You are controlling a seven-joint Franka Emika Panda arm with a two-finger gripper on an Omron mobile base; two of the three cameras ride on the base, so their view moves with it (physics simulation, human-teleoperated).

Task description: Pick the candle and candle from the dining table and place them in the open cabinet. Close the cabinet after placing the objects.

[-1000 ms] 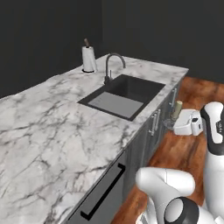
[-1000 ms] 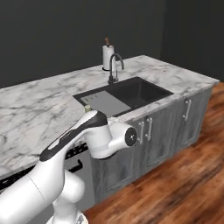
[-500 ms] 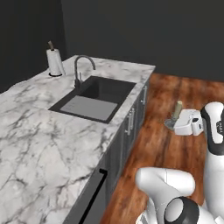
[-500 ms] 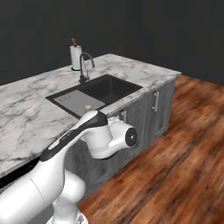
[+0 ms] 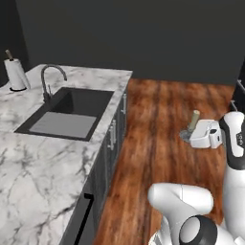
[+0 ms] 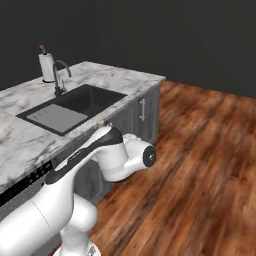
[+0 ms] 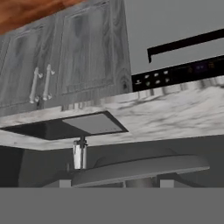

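Note:
A stubby pale-olive candle (image 5: 194,119) on a grey metal base stands upright at the tip of my white hand, above the wooden floor at the right of the left base view. My gripper (image 5: 188,136) is shut on that base. In the hand view the candle's grey base (image 7: 140,168) spreads as a wide flat disc across the bottom and covers my fingertips. My arm (image 6: 107,155) bends across the lower left of the right base view.
A marble counter (image 5: 43,158) with a black sink (image 5: 72,115), a faucet (image 5: 48,81) and a paper towel roll (image 5: 16,74) lies to my left. Grey lower doors (image 5: 114,134) face the wood floor (image 5: 158,119), which is open to the right.
The whole picture has shifted: the counter and sink slid left and more wood floor came into view, so the base moved. The candle stays in my gripper as before.

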